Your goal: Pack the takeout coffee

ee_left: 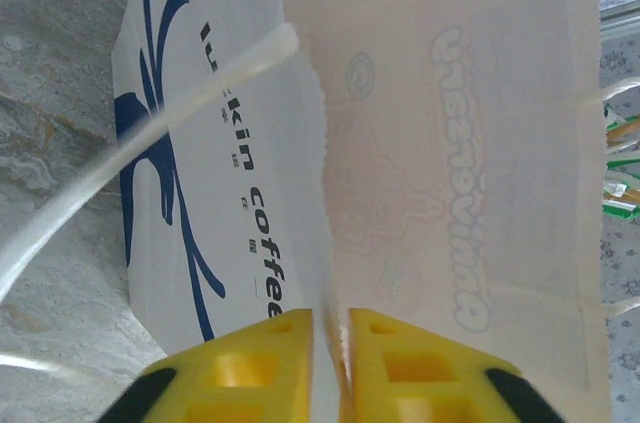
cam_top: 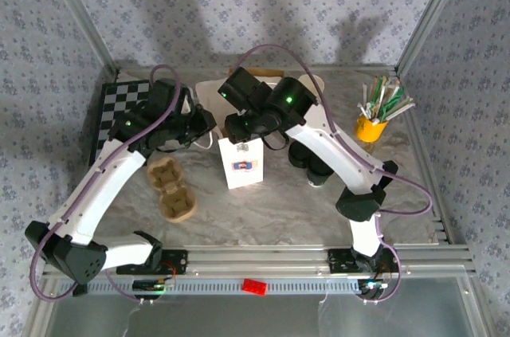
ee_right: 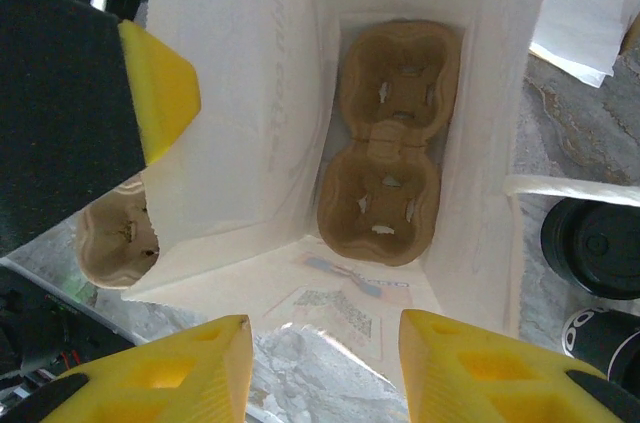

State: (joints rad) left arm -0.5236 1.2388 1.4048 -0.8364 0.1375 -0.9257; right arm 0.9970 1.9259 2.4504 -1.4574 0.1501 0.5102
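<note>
Marble tabletop [cam_top: 398,186], patterned walls behind. The left arm stretches forward and in toward the bag [cam_top: 241,166], and the left gripper [ee_left: 330,328] is closed tight on the bag's upper wall, holding the mouth open. The right arm bends over the bag from the right, with the right gripper [ee_right: 325,328] pointing down at a slant above the mouth, its jaws part open and holding nothing.

The coffee [ee_right: 605,348] stands on the table outside the bag, to the right of the right gripper and just past its right finger. It is upright with its long axis vertical and its black lid facing up; little of the cup under the lid shows. A second black lid [ee_right: 595,248] sits just beyond it.

Inside the bag, a two-cup carrier [ee_right: 385,143] lies flat on the bottom with both wells empty. Another carrier [cam_top: 171,190] lies on the table below the left gripper, also empty.
</note>
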